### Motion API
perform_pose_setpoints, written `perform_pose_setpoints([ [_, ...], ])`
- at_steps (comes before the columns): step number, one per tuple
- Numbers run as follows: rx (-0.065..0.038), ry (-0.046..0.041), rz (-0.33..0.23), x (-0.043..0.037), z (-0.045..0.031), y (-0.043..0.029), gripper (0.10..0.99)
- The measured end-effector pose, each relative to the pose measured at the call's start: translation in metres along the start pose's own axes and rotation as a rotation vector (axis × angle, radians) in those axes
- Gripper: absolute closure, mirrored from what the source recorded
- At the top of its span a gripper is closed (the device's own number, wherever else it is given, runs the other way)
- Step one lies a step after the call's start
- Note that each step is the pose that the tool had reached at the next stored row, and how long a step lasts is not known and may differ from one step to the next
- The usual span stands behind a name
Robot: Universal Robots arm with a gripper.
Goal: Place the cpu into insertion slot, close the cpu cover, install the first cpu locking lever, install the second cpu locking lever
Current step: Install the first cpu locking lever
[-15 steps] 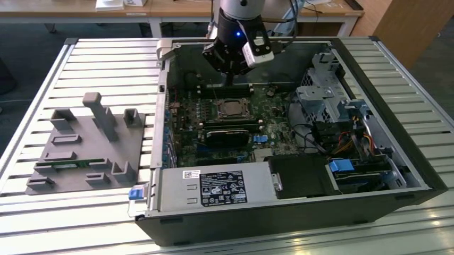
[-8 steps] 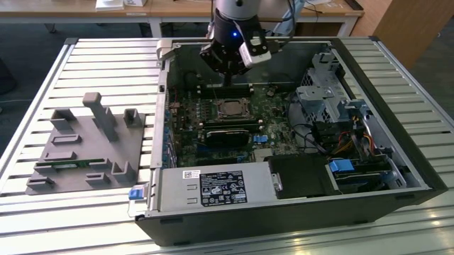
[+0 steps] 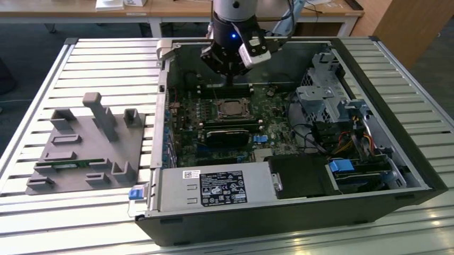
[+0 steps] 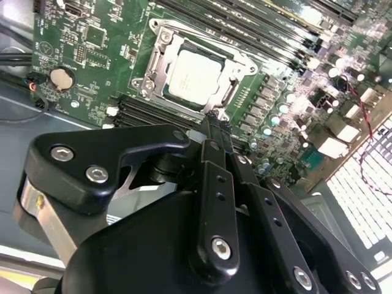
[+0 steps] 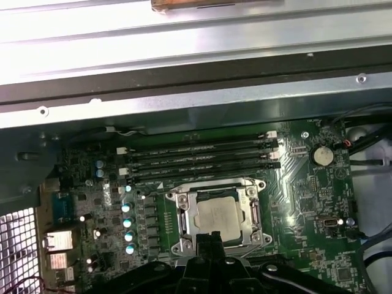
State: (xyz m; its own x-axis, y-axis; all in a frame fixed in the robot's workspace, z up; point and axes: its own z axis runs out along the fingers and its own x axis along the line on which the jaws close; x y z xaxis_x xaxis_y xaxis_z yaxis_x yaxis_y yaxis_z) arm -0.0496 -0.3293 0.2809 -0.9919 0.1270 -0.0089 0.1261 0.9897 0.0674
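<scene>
The cpu lies seated in the insertion slot, with the cpu cover closed over it. The hand, fingertips pinched narrow and empty, hovers at the socket's 6 o'clock edge in the second wrist view. The levers look like the step in hand; hooking one calls for fine alignment.

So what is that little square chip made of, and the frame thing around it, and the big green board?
The cpu top looks like dull silver-grey metal, with a soft matte sheen. The cpu cover framing it looks like brighter bare metal, probably steel, since it glints at the edges. The green board looks like glossy lacquered circuit board, likely fibreglass, though the look alone can't settle that.
</scene>
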Motion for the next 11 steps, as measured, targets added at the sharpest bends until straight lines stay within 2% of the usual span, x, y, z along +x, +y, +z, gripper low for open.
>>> perform_pose_setpoints([
  [3,0.0,-0.0002,-0.015,0.0,0.0003,-0.0001,0.98],
  [8,-0.001,0.0043,-0.084,0.0003,0.001,-0.0002,0.98],
  [11,-0.002,0.0,-0.087,0.0059,0.0008,-0.0016,0.98],
])
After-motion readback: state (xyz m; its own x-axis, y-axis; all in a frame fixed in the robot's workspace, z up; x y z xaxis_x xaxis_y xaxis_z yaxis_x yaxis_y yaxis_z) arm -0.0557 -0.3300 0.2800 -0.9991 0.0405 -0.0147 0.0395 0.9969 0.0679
